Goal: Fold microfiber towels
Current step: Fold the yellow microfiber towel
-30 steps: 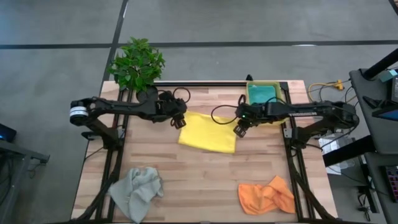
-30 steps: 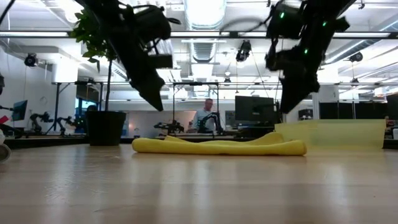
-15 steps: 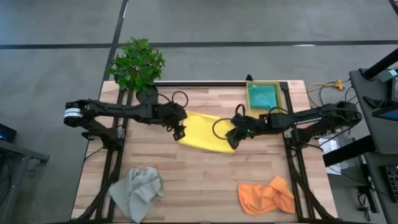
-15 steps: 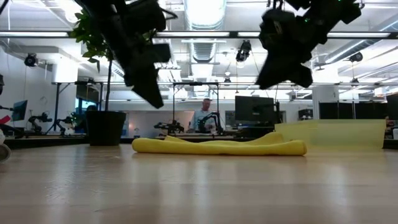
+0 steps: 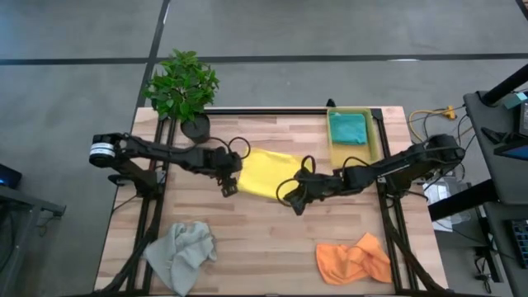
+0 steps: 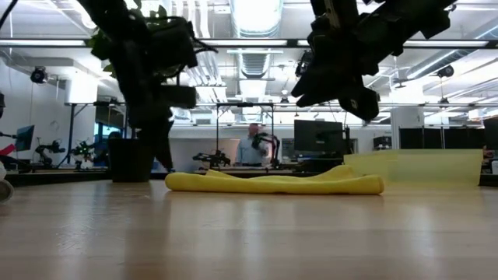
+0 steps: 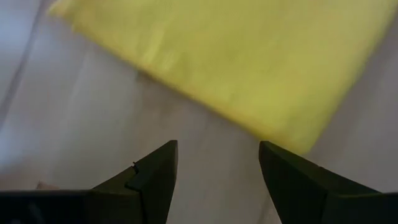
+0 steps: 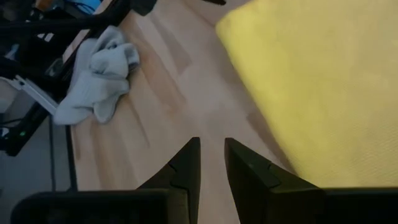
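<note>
We found the yellow towel (image 5: 266, 172) lying folded at mid-table, the left gripper (image 5: 228, 186) poised at its near left corner with fingers spread, empty; the right gripper (image 5: 297, 203) stood off its near right corner, fingers narrowly parted, seemingly holding nothing

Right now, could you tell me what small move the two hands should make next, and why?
Probably lower both onto the yellow towel's near corners: the left hand hovers open by one, the right hand, nearly closed, by the other, neither holding cloth.
</note>
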You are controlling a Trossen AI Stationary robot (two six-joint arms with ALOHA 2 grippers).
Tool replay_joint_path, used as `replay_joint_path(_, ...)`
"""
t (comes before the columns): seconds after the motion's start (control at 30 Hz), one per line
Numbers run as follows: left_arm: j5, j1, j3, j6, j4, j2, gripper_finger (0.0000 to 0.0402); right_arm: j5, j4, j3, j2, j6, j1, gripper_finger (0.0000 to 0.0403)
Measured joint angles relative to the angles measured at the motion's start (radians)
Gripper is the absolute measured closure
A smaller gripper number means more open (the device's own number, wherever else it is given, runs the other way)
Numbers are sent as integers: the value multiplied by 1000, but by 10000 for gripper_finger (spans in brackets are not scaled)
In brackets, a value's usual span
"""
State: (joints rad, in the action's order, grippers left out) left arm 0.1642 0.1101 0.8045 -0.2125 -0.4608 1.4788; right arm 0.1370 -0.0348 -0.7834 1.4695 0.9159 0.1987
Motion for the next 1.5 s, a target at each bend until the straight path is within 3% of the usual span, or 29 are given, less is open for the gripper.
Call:
replay_joint_path(0.37,28,-17,-103,-79,7,0,190,21,10,0,-25,-123,4,335)
replay_joint_path(0.67,24,-57,-113,-200,26,0,190,49,82,0,-27,-219,-6,335)
replay_joint_path(0.93,40,-102,-113,-203,171,0,190,49,101,0,-32,-235,-23,335)
replay_joint_path(1.27,19,-123,-111,-264,214,2,190,48,196,0,-107,-256,-20,335)
replay_joint_path(1.5,-31,-191,-81,-322,363,105,190,49,275,0,-214,-323,-20,335)
